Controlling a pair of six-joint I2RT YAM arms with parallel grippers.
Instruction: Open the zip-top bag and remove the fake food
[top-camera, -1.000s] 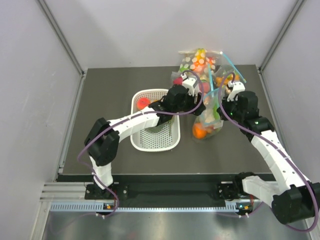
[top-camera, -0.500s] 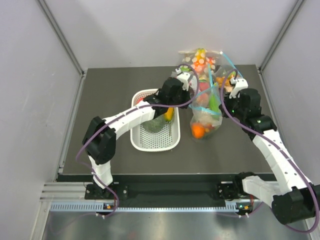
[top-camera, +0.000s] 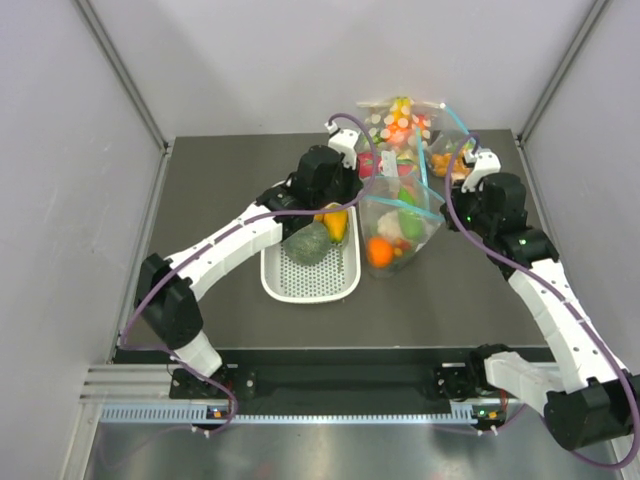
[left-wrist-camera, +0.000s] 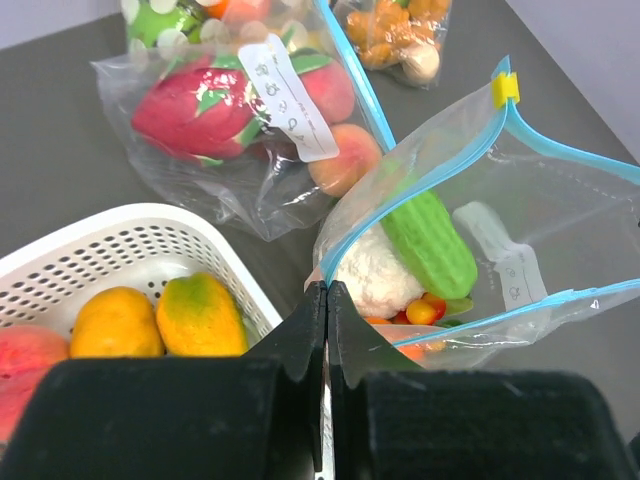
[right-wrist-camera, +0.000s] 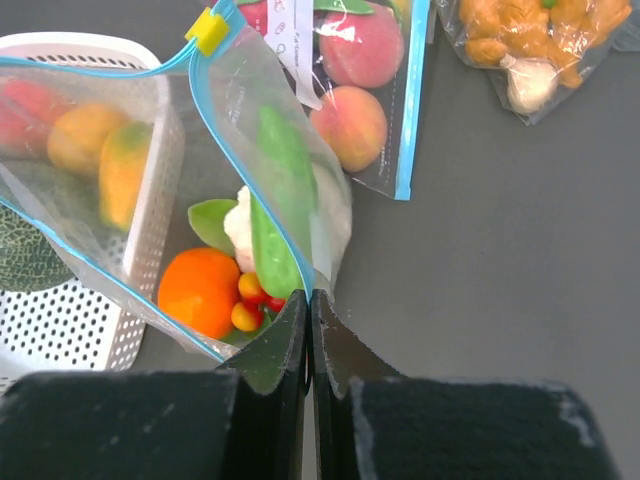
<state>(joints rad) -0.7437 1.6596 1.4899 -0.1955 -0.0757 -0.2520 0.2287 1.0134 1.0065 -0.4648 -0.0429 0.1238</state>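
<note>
Top external view: the clear, floppy plastic zip-top bag (top-camera: 402, 215) with the light-blue zip strip sits on the dark grey table (top-camera: 220, 180), just to the right of the white perforated plastic basket (top-camera: 310, 296), strung between my two arms. My left gripper (left-wrist-camera: 326, 300) has its jaws pressed tight together on the bag's lip on the basket side, with nothing but the thin film between them. My right gripper (right-wrist-camera: 308, 305) is clamped the same way on the lip away from the basket. Between the two pinches the blue strips stand well apart, so the mouth gapes, and a small yellow slider tab (right-wrist-camera: 207, 30) sits at one end of the zip. The fake food is all inside the bag: a round orange fruit (right-wrist-camera: 200, 290) low down, a long green vegetable (right-wrist-camera: 280, 185) leaning along the side wall, a white lumpy cauliflower piece (left-wrist-camera: 368, 280) beside it, and a few tiny red and yellow berries (right-wrist-camera: 252, 303) that I can only just make out. In the basket lie a large grey-green melon ball (top-camera: 308, 243) and some yellow-orange fruits (left-wrist-camera: 200, 315). Behind the zip-top bag, close against it, lies another clear bag with a pink dragon fruit (left-wrist-camera: 195, 110) and peaches, and farther back a smaller bag of small orange pieces (left-wrist-camera: 390, 28).
</note>
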